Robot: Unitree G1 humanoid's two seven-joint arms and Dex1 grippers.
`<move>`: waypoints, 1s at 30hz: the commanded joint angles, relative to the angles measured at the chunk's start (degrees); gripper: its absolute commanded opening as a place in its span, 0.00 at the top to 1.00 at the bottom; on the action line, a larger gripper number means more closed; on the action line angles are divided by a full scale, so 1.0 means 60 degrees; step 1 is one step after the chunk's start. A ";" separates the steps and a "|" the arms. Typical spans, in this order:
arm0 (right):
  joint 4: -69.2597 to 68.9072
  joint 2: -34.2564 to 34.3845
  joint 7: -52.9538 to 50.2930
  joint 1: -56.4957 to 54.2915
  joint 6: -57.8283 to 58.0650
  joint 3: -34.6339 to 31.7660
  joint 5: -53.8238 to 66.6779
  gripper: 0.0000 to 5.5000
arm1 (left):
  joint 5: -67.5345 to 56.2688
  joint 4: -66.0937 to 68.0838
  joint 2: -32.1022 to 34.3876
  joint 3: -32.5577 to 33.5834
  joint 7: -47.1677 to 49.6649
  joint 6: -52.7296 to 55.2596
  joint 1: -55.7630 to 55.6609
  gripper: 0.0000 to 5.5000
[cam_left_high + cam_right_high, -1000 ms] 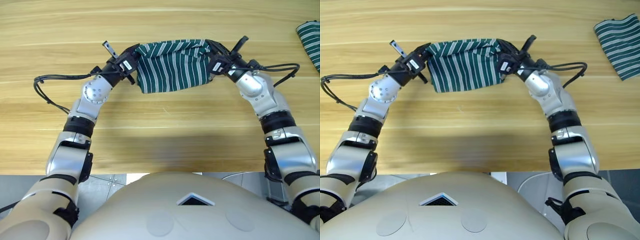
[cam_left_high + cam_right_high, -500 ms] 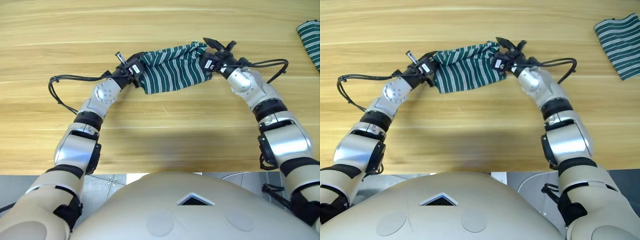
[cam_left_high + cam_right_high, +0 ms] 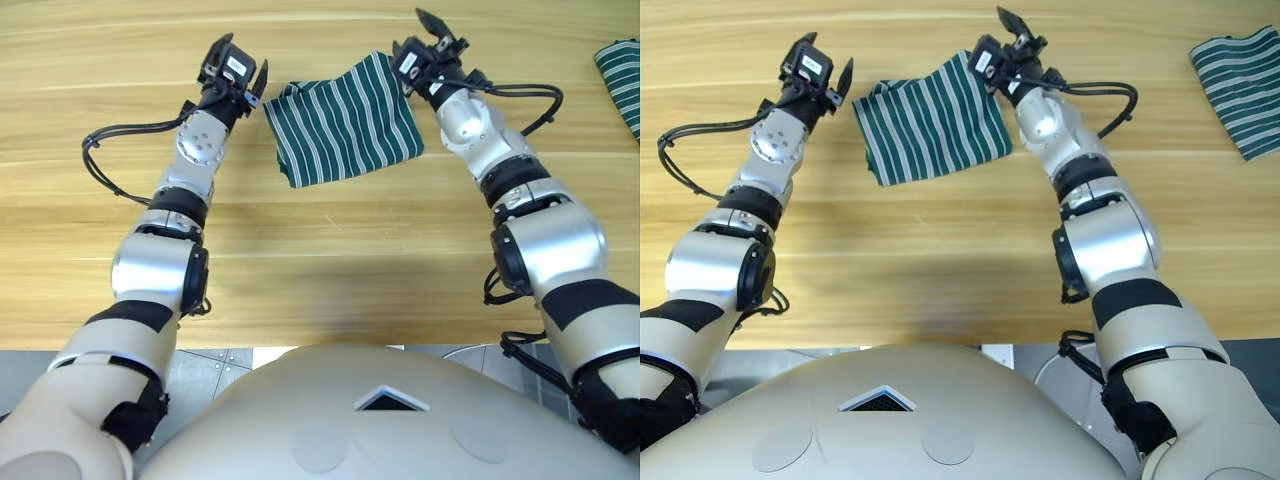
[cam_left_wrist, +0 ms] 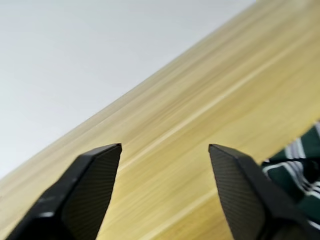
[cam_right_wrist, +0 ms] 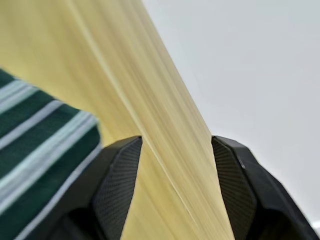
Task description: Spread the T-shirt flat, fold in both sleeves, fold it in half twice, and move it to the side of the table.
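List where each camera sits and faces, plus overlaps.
Left eye view: on the head, facing forward and down at the table and folded T-shirt; both arms, left claw, right claw.
Right eye view: beside it, same scene and arms, slightly offset.
Left wrist view: on the left wrist, facing along the table to its edge; own open fingers show.
Right wrist view: on the right wrist, likewise; own open fingers.
Shared: both wrist views catch the T-shirt.

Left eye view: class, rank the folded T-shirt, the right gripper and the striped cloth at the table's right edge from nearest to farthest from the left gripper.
Measured from the left gripper:
1. folded T-shirt, just to its right, mid-table.
2. right gripper, past the shirt's far right corner.
3. striped cloth, at the table's right edge.
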 commanded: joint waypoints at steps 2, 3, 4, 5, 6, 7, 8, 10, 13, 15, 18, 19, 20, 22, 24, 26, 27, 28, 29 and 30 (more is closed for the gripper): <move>0.0032 0.0181 -0.0360 0.0198 -0.0070 0.0127 -0.0049 0.53 | -0.0413 -0.0168 -0.0046 0.0412 -0.0022 -0.0760 0.0667 0.37; -0.0218 0.0395 -0.0348 0.0385 -0.0515 0.0238 -0.0063 0.53 | -0.0844 -0.0524 0.0056 0.0787 -0.0113 -0.1160 0.0983 0.37; -0.0420 0.0617 -0.0296 0.0537 -0.0883 0.0306 -0.0011 0.53 | -0.1254 -0.0810 0.0129 0.1151 -0.0207 -0.1450 0.1231 0.37; -0.0555 0.0914 -0.0116 0.0671 -0.1185 0.0305 0.0145 0.53 | -0.1661 -0.1075 0.0180 0.1514 -0.0226 -0.1673 0.1462 0.37; -0.0598 0.1171 0.0079 0.0754 -0.1348 0.0247 0.0321 0.53 | -0.1995 -0.1260 0.0188 0.1810 -0.0251 -0.1792 0.1623 0.37; -0.0521 0.1479 0.0314 0.0762 -0.1352 0.0108 0.0553 0.53 | -0.2408 -0.1433 0.0128 0.2146 -0.0287 -0.1825 0.1785 0.37; -0.0419 0.1734 0.0512 0.0747 -0.1294 -0.0041 0.0755 0.53 | -0.2715 -0.1569 0.0067 0.2391 -0.0321 -0.1846 0.1924 0.37; -0.0103 0.2248 0.1073 0.0650 -0.0862 -0.0473 0.1335 0.53 | -0.3180 -0.1773 -0.0108 0.2722 -0.0446 -0.1784 0.2202 0.37; 0.0156 0.2669 0.1928 0.0599 -0.0266 -0.1112 0.2146 0.53 | -0.3363 -0.1777 -0.0255 0.2894 -0.0429 -0.1667 0.2419 0.37; 0.0279 0.2852 0.2492 0.0658 0.0217 -0.1564 0.2646 0.53 | -0.3408 -0.1728 -0.0301 0.3031 -0.0391 -0.1584 0.2552 0.37; 0.0524 0.2953 0.2976 0.0720 0.1589 -0.2611 0.3677 0.53 | -0.3609 -0.1878 -0.0297 0.3275 -0.0330 -0.1562 0.2822 0.37; 0.0628 0.2909 0.2862 0.0741 0.2280 -0.2867 0.3876 0.53 | -0.3668 -0.1949 -0.0285 0.3354 -0.0323 -0.1564 0.2932 0.37; 0.0710 0.2861 0.2683 0.0761 0.2889 -0.3032 0.3977 0.53 | -0.3713 -0.2021 -0.0275 0.3425 -0.0317 -0.1569 0.3038 0.37; 0.0781 0.2734 0.2347 0.0751 0.3869 -0.3641 0.4456 0.53 | -0.3733 -0.2098 -0.0300 0.3516 -0.0300 -0.1529 0.3087 0.37; 0.0808 0.2448 0.1674 0.0666 0.4651 -0.4262 0.4905 0.53 | -0.3725 -0.2081 -0.0357 0.3542 -0.0312 -0.1489 0.2947 0.37; 0.0803 0.2177 0.1062 0.0641 0.4967 -0.4621 0.5068 0.53 | -0.3707 -0.1963 -0.0400 0.3538 -0.0322 -0.1458 0.2790 0.37; 0.0794 0.2047 0.0732 0.0651 0.5031 -0.4809 0.5154 0.53 | -0.3706 -0.1889 -0.0411 0.3532 -0.0326 -0.1441 0.2722 0.37; 0.0789 0.1887 0.0360 0.0675 0.5086 -0.5024 0.5241 0.53 | -0.3720 -0.1812 -0.0413 0.3549 -0.0328 -0.1425 0.2663 0.37; 0.0787 0.1709 -0.0054 0.0707 0.5092 -0.5199 0.5296 0.53 | -0.3736 -0.1755 -0.0402 0.3576 -0.0324 -0.1415 0.2625 0.37; 0.0783 0.1533 -0.0465 0.0741 0.5056 -0.5328 0.5308 0.53 | -0.3754 -0.1715 -0.0382 0.3610 -0.0319 -0.1415 0.2604 0.37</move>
